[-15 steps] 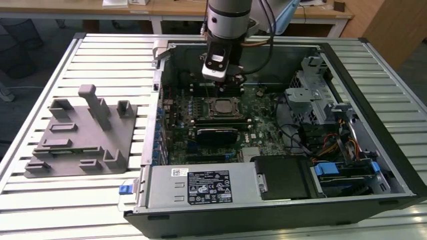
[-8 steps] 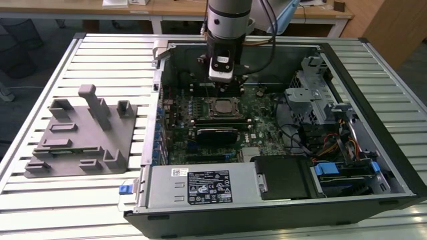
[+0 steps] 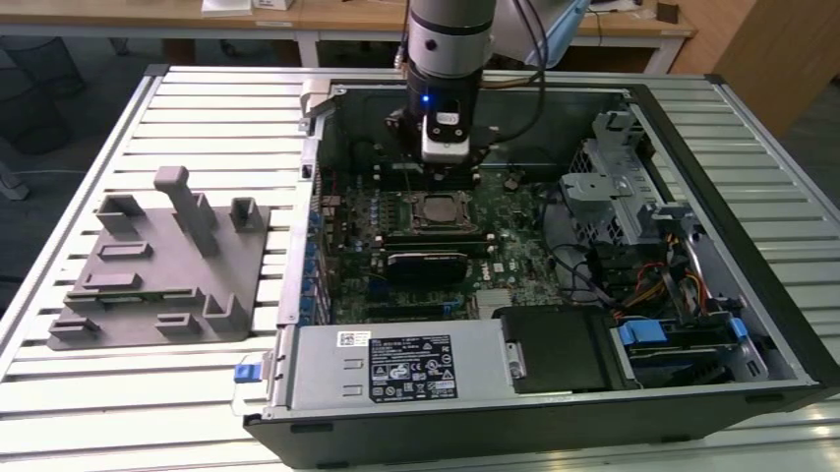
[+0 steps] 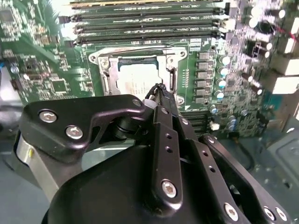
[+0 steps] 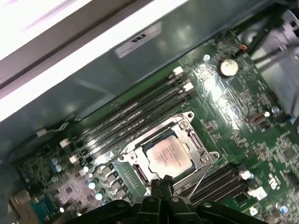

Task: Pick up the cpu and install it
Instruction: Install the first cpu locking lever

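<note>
Hovers with pincer (image 5: 161,185) tips pressed together, gripping nothing, right at the edge of the cpu (image 5: 167,154); contact cannot be told. Cpu seated flat inside the metal-framed socket (image 5: 196,141) on the green motherboard (image 5: 233,95), memory slots (image 5: 135,116) beside. Around it, open computer case (image 3: 743,211) on the slatted surface (image 3: 197,98); grey fixture block (image 3: 151,270) well apart at the exterior view's left.
</note>
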### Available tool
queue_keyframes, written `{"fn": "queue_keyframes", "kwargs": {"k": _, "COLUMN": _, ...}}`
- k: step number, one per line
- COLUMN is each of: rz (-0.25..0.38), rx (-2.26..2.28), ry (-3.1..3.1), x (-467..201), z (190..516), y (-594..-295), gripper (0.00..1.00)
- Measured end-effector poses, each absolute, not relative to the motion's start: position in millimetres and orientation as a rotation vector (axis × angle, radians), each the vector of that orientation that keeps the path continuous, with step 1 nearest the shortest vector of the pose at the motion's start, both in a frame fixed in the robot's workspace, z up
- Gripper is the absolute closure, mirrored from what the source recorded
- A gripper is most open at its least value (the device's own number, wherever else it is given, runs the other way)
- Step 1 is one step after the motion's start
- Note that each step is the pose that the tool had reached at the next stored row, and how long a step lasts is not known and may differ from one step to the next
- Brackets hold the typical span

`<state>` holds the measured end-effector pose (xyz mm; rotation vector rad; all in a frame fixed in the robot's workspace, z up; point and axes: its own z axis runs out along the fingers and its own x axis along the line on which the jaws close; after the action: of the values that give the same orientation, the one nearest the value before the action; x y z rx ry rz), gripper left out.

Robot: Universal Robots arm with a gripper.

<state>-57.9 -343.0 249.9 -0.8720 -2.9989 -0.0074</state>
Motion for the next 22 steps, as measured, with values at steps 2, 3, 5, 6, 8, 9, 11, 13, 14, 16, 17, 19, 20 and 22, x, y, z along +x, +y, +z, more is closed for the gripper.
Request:
{"fn": "queue_keyframes", "kwargs": {"k": 2, "rz": -0.007, "rx": -0.819, "ry": -3.014, "x": -57.9, "z": 249.7, "y": -343.0, "gripper": 0.89}}
{"fn": "queue_keyframes", "kwargs": {"k": 3, "rz": -0.007, "rx": -0.792, "ry": -3.021, "x": -57.8, "z": 249.6, "y": -343.0, "gripper": 0.89}}
{"fn": "queue_keyframes", "kwargs": {"k": 5, "rz": -0.006, "rx": -0.735, "ry": -3.035, "x": -57.8, "z": 249.5, "y": -343.0, "gripper": 0.89}}
{"fn": "queue_keyframes", "kwargs": {"k": 6, "rz": -0.006, "rx": -0.707, "ry": -3.042, "x": -57.8, "z": 249.4, "y": -343.0, "gripper": 0.89}}
{"fn": "queue_keyframes", "kwargs": {"k": 8, "rz": -0.005, "rx": -0.570, "ry": -3.070, "x": -57.9, "z": 249.0, "y": -343.0, "gripper": 0.89}}
{"fn": "queue_keyframes", "kwargs": {"k": 9, "rz": -0.004, "rx": -0.540, "ry": -3.076, "x": -57.8, "z": 248.9, "y": -343.0, "gripper": 0.89}}
{"fn": "queue_keyframes", "kwargs": {"k": 11, "rz": -0.004, "rx": -0.484, "ry": -3.085, "x": -57.8, "z": 248.7, "y": -343.0, "gripper": 0.89}}
{"fn": "queue_keyframes", "kwargs": {"k": 13, "rz": -0.003, "rx": -0.429, "ry": -3.093, "x": -57.8, "z": 248.5, "y": -343.0, "gripper": 0.89}}
{"fn": "queue_keyframes", "kwargs": {"k": 14, "rz": -0.003, "rx": -0.401, "ry": -3.097, "x": -57.9, "z": 248.4, "y": -343.0, "gripper": 0.89}}
{"fn": "queue_keyframes", "kwargs": {"k": 16, "rz": -0.002, "rx": -0.343, "ry": -3.104, "x": -57.8, "z": 248.3, "y": -343.0, "gripper": 0.89}}
{"fn": "queue_keyframes", "kwargs": {"k": 17, "rz": -0.002, "rx": -0.315, "ry": -3.107, "x": -57.9, "z": 248.2, "y": -343.0, "gripper": 0.89}}
{"fn": "queue_keyframes", "kwargs": {"k": 19, "rz": -0.004, "rx": -0.267, "ry": -3.111, "x": -57.9, "z": 248.2, "y": -343.0, "gripper": 0.89}}
{"fn": "queue_keyframes", "kwargs": {"k": 20, "rz": -0.010, "rx": -0.250, "ry": -3.112, "x": -57.9, "z": 248.0, "y": -343.0, "gripper": 0.89}}
{"fn": "queue_keyframes", "kwargs": {"k": 22, "rz": -0.031, "rx": -0.219, "ry": -3.113, "x": -57.9, "z": 248.0, "y": -343.0, "gripper": 0.89}}
